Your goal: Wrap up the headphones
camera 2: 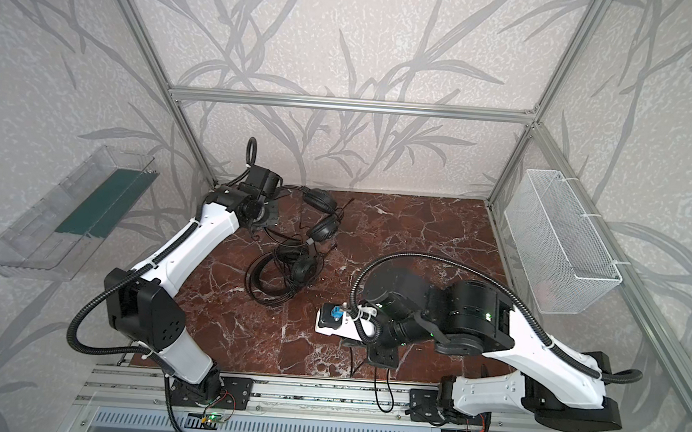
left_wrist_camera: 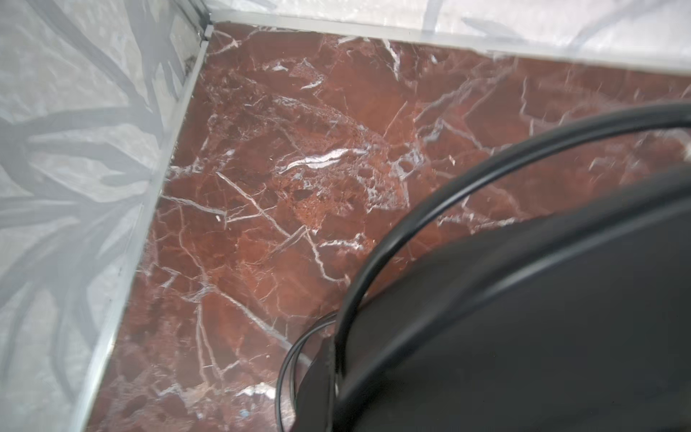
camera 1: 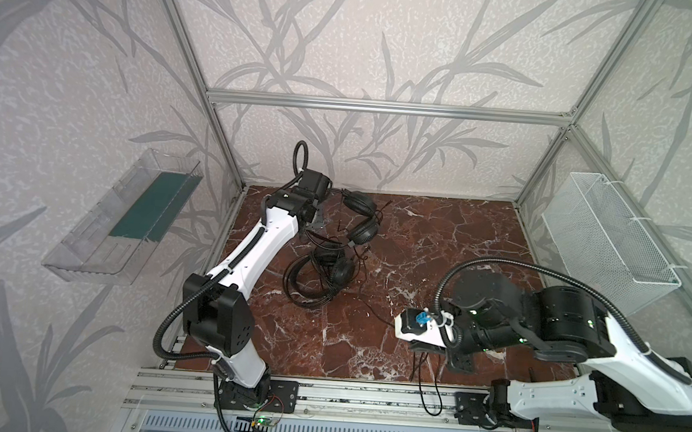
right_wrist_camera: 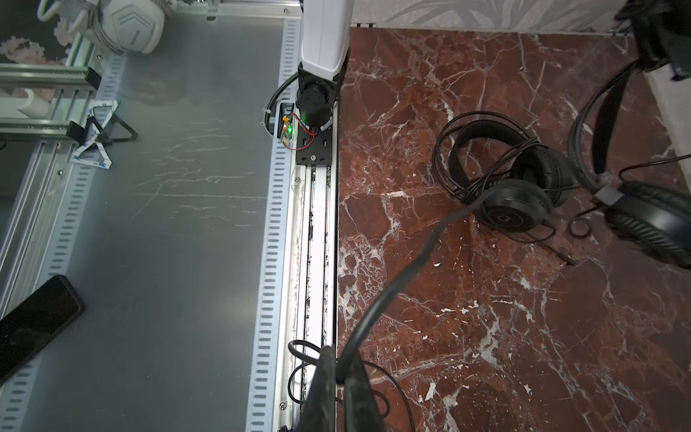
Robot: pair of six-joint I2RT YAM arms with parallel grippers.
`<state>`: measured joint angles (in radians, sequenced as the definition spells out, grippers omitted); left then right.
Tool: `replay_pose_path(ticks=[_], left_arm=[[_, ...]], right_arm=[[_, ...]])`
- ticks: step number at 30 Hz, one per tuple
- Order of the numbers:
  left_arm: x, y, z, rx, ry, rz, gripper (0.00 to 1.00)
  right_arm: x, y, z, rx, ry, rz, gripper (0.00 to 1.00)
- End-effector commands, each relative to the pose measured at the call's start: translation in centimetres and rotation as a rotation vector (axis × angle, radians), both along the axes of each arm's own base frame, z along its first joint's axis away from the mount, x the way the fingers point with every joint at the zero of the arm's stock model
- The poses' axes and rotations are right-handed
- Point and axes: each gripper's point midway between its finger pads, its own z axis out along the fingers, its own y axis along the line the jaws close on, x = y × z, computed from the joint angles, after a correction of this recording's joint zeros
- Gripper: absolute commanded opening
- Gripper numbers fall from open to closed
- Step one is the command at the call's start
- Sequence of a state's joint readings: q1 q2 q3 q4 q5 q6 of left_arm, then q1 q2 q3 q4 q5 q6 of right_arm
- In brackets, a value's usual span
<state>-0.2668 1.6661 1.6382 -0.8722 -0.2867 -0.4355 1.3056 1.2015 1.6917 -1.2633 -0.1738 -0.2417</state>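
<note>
**Cable held out for winding onto a raised headset**

The red marble bench (camera 1: 438,240) carries both headphones towards its far left. The near headset (camera 1: 340,271) lies flat, with thin cable looped loosely around its headband and earcups, and appears largely bundled. The far headset (camera 1: 362,230) sits just behind it, close to the back wall, and is tilted up by its headband (right_wrist_camera: 587,123).

The left end effector (camera 1: 316,223) is closed on that headband. Its jaws are not clearly visible in the wrist view, so the exact grip point cannot be told. The right end effector (right_wrist_camera: 338,377) sits near the front rail with its jaws closed on a cable (right_wrist_camera: 411,269). This cable rises towards the headsets, and slack loops hang below the jaws.

Which headset the cable belongs to cannot be told; the far one seems likely.

To wind well, the left arm should keep the headset steady while the right arm carries the cable around the headband in even turns under light tension. The right arm should also avoid snagging the near headset's loops.
</note>
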Motion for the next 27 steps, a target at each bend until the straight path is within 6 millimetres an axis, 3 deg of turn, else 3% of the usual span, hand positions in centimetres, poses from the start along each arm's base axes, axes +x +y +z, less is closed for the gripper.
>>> replay_pose_path(ticks=[1, 7, 11, 15, 20, 23, 27], left_arm=[[2.1, -0.5, 2.7, -0.117, -0.096, 0.048, 0.0], [4.3, -1.4, 0.7, -0.016, -0.041, 0.01, 0.0], [5.6, -1.6, -0.8, 0.032, 0.018, -0.003, 0.0], [5.4, -3.4, -1.7, 0.046, 0.08, -0.071, 0.0], [2.6, -8.4, -1.9, 0.086, 0.097, -0.252, 0.0], [-0.4, -11.3, -1.9, 0.091, 0.087, -0.397, 0.0], [-4.9, -13.2, -0.9, 0.157, 0.025, -0.54, 0.0]], right_arm=[[-0.6, -0.6, 2.7, 0.068, -0.041, 0.038, 0.0], [-1.7, 0.9, 4.1, 0.024, -0.121, 0.113, 0.0], [-2.9, 1.8, 6.2, 0.04, -0.178, 0.18, 0.0], [-2.4, 1.9, 8.4, 0.105, -0.241, 0.169, 0.0], [-1.4, 1.7, 9.9, 0.145, -0.312, 0.143, 0.0], [-0.1, 0.9, 9.7, 0.143, -0.377, 0.096, 0.0], [1.4, -0.9, 9.2, 0.134, -0.425, 0.041, 0.0]])
